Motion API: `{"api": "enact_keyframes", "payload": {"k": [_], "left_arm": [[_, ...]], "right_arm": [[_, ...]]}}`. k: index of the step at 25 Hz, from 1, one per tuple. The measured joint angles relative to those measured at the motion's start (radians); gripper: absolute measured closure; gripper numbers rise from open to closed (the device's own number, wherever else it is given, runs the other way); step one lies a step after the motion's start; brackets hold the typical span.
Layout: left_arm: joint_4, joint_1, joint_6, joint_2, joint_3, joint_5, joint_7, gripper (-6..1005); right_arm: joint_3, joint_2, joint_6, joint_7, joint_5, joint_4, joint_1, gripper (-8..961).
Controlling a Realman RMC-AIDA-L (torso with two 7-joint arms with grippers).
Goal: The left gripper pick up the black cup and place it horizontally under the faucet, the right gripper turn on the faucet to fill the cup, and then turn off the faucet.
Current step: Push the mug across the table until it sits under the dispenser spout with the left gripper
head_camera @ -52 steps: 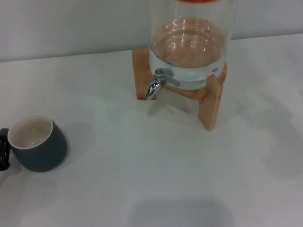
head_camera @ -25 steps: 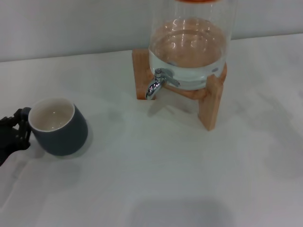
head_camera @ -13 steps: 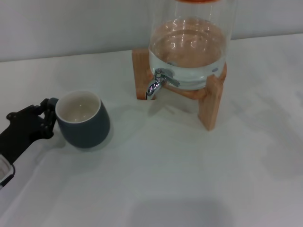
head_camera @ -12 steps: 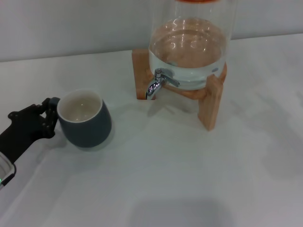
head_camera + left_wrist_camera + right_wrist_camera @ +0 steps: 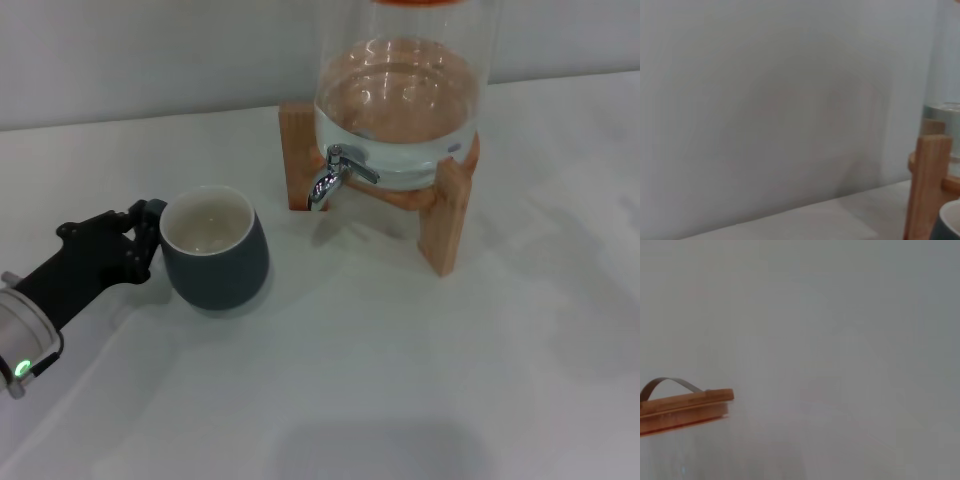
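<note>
Head view shows the left gripper (image 5: pixel 143 240) closed on the small loop handle of the black cup (image 5: pixel 214 252), reaching in from about eight o'clock on the white table (image 5: pixel 400 380). The cup is upright with its cream inside facing up and looks empty; whether its base touches the table or rides just above it cannot be told. It sits at about seven o'clock from the faucet (image 5: pixel 326 178), near but not yet beneath the spout. That chrome faucet juts from the glass dispenser (image 5: pixel 400 110), which holds water and rests on the wooden stand (image 5: pixel 445 215); no water runs from it.

So the pickup looks done and the carry is partway. Left to do, by my reading: bring the cup under the spout, open the lever, fill, and close it again. The right gripper is nowhere visible; its wrist camera sees only the wall and the dispenser's wooden lid (image 5: pixel 685 407), so it seems parked high and away.
</note>
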Motion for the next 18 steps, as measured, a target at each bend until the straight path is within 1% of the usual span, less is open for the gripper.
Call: {"api": "enact_keyframes", "payload": {"k": [6,14,18], "left_arm": [[0.002,-0.02,0.014,0.001,0.051,0.0,-0.043,852],[0.005,-0.059,0.066,0.006,0.158,0.0,-0.131,851],[0.011,-0.072,0.077,0.007,0.175,0.013,-0.156,851]], "right_arm": [[0.0,0.001,0.007,0.0,0.002,0.0,0.0,266],[0.0,0.001,0.02,0.0,0.002,0.001,-0.003,266],[0.002,0.001,0.025,-0.002,0.002,0.009,-0.004,267]]}}
